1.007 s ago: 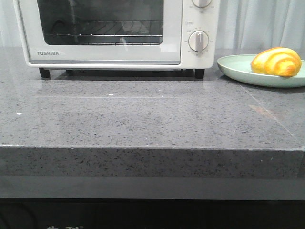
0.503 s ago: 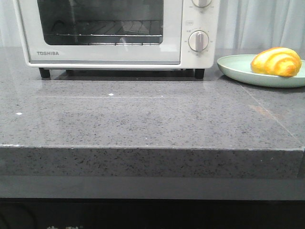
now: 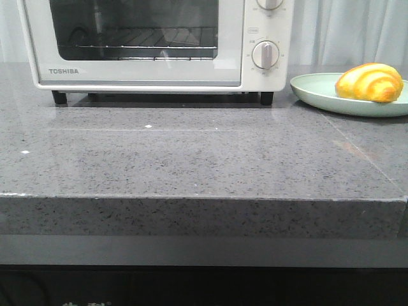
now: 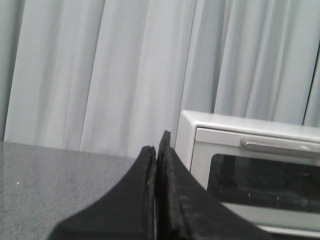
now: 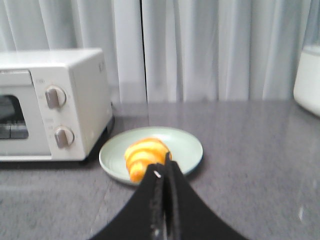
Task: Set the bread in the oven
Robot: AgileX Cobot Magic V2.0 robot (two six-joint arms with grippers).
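1. Front view shows the pale green plate (image 3: 319, 94) on the grey stone counter (image 3: 191, 159), just to the right of the white Toshiba toaster oven (image 3: 159, 44). The bread (image 3: 370, 82), a glossy yellow croissant-shaped roll with cream stripes, lies on this plate, about midway between its left and right sides.
2. Inside the oven, behind the dark glass door (image 3: 134, 29), a wire rack (image 3: 146, 46) is visible, and nothing can be seen lying on it. The door stands closed against the oven body.
3. Two round dials (image 3: 266, 54) sit on the oven front, on the side near the plate. The upper one is cut off by the picture edge, as is the top of the oven. The right rim of the plate is also cut off.
4. Neither arm appears in the front view.
5. Left wrist view: the left gripper (image 4: 158, 150) has its two black fingers pressed together with no gap, and nothing is between them. It is in the air, touching nothing. Beyond it is the oven (image 4: 250, 170) with its door handle (image 4: 277, 146), and a white curtain (image 4: 100, 70) behind.
6. Right wrist view: the right gripper (image 5: 164, 172) is also clenched tight and empty. Its tips overlap the near edge of the plate (image 5: 187, 145) and the bread (image 5: 145, 156) in the picture, but they are well above both.
7. At the edge of this view, well apart from the oven (image 5: 55, 105), a white object (image 5: 307, 80) is only partly seen and too blurred to name.
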